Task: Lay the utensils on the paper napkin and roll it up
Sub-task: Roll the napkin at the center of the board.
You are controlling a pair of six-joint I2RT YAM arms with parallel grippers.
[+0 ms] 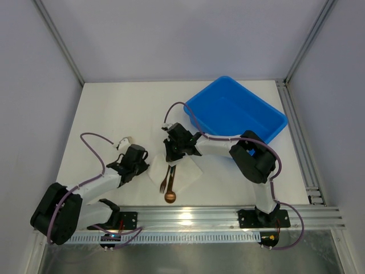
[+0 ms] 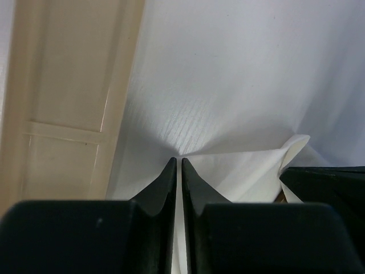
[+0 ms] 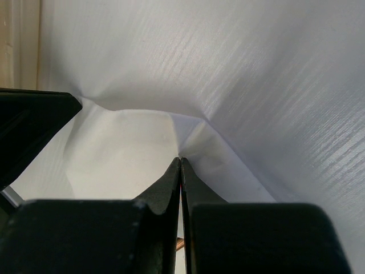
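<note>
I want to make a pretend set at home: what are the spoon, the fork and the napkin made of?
The spoon and fork look like metal, probably, with a shiny coppery-gold finish; the spoon's bowl glints. The napkin looks like thin, matte white paper: it creases and puckers into folds.

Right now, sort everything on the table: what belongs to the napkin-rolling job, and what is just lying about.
Job in hand:
- napkin
- fork, on the napkin
- spoon, handle on the napkin, bowl past its near edge
- left gripper and right gripper, each pinching the napkin

Lying about:
- blue bin, far right
</note>
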